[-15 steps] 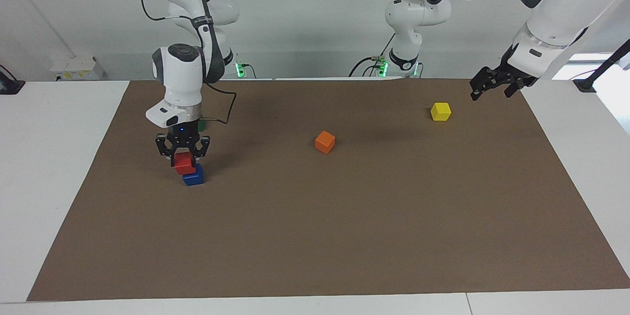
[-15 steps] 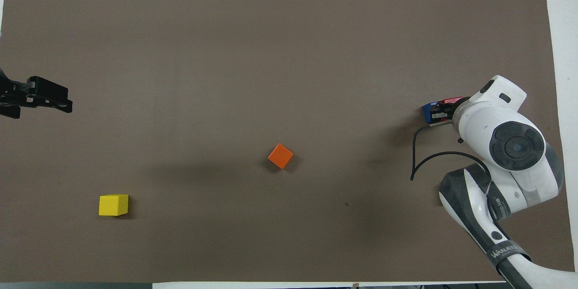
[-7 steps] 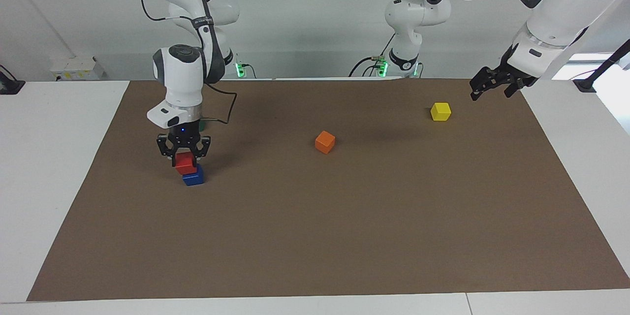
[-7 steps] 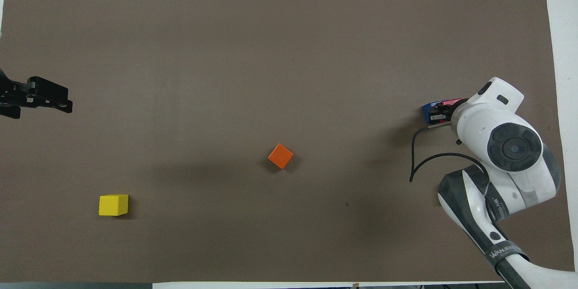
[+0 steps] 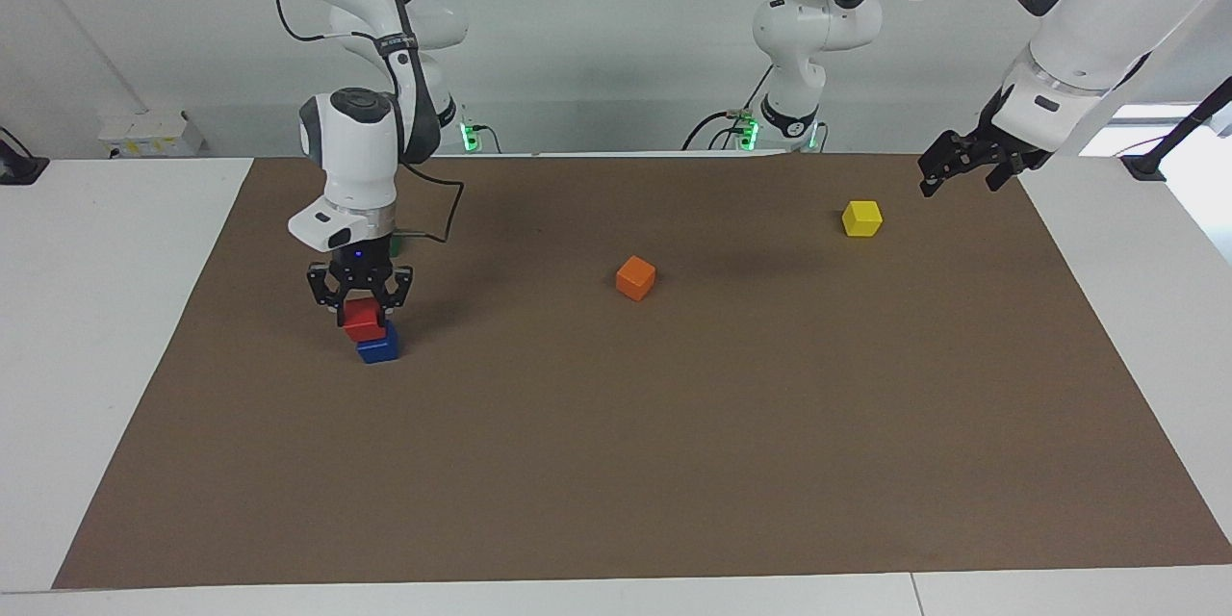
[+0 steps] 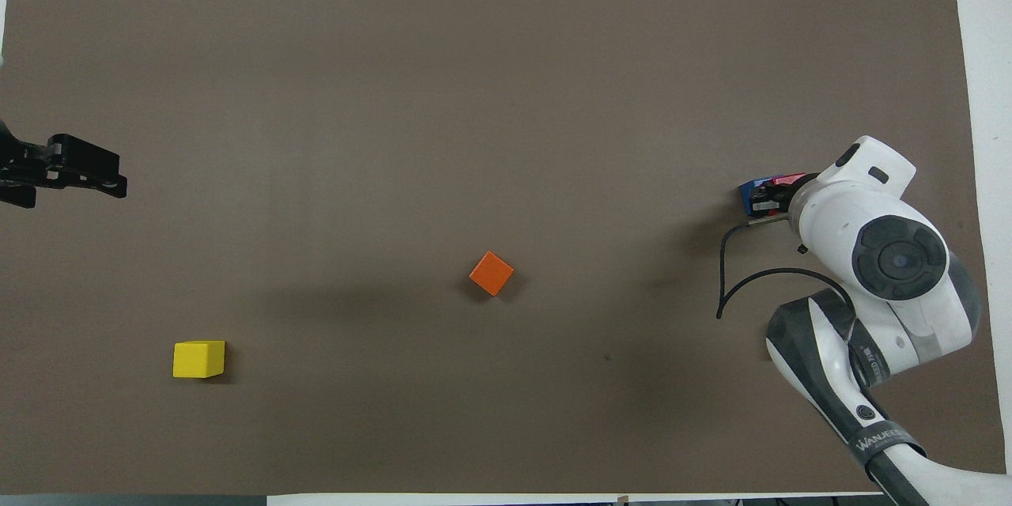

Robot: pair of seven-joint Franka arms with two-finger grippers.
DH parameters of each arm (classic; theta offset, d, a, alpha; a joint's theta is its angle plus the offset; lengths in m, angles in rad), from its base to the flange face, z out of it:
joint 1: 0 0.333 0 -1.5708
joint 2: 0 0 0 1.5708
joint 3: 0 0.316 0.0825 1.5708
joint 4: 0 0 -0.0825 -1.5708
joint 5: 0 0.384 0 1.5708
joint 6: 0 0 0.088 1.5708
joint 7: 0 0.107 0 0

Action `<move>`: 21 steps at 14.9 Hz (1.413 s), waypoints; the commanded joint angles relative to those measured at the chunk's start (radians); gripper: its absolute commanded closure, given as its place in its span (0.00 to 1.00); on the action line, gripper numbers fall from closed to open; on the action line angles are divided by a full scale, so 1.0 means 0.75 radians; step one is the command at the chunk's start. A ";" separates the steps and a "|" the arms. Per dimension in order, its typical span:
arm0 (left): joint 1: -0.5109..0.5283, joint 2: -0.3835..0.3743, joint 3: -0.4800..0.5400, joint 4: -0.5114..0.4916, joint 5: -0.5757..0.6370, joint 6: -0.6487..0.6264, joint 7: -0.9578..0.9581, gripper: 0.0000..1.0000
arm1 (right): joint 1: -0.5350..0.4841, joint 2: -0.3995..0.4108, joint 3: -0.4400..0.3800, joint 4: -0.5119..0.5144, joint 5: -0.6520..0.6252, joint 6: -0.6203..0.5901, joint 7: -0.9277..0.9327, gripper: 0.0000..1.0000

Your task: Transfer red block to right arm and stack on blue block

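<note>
Facing view: our right gripper (image 5: 362, 304) is clamped on the red block (image 5: 364, 319), resting on the blue block (image 5: 378, 345). Our left gripper (image 5: 965, 162) waits open above the table's edge.

Overhead view: the arm hides most of the stack. We judge the block light, rigid, smooth; flat opposite faces suit gripping.

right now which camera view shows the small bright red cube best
The facing view. There the small bright red cube shows plainly, though partly hidden by the fingers, sitting on the small deep blue cube with the right gripper shut on it. In the overhead view the right arm's wrist covers it; only a red sliver shows.
</note>
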 commanded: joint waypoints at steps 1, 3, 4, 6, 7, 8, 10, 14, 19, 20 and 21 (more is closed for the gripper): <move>-0.007 -0.034 0.003 -0.033 0.022 -0.013 0.010 0.00 | -0.017 0.017 0.004 -0.018 -0.032 0.073 0.004 1.00; -0.007 -0.034 0.003 -0.031 0.022 -0.013 0.010 0.00 | -0.017 0.017 0.006 -0.018 -0.032 0.073 0.004 1.00; -0.007 -0.034 0.003 -0.031 0.024 -0.013 0.010 0.00 | -0.017 0.015 0.004 -0.018 -0.032 0.073 0.004 1.00; -0.007 -0.034 0.003 -0.033 0.022 -0.013 0.010 0.00 | -0.019 0.015 0.004 -0.018 -0.032 0.073 0.004 1.00; -0.007 -0.034 0.003 -0.031 0.022 -0.013 0.010 0.00 | -0.021 0.015 0.004 -0.018 -0.032 0.073 0.002 1.00; -0.007 -0.034 0.003 -0.031 0.024 -0.013 0.010 0.00 | -0.021 0.015 0.004 -0.018 -0.032 0.073 0.002 1.00; -0.007 -0.034 0.003 -0.033 0.024 -0.013 0.010 0.00 | -0.023 0.017 0.004 -0.018 -0.032 0.073 -0.005 1.00; -0.007 -0.034 0.003 -0.031 0.022 -0.011 0.008 0.00 | -0.025 0.017 0.004 -0.018 -0.032 0.071 -0.007 0.35; -0.007 -0.034 0.003 -0.033 0.024 -0.011 0.008 0.00 | -0.027 0.017 0.004 -0.016 -0.032 0.071 -0.009 0.05; -0.007 -0.034 0.003 -0.031 0.022 -0.013 0.008 0.00 | -0.027 0.017 0.004 -0.014 -0.032 0.069 -0.009 0.02; -0.007 -0.034 0.003 -0.031 0.022 -0.013 0.008 0.00 | -0.027 0.017 0.006 -0.008 -0.030 0.063 -0.007 0.02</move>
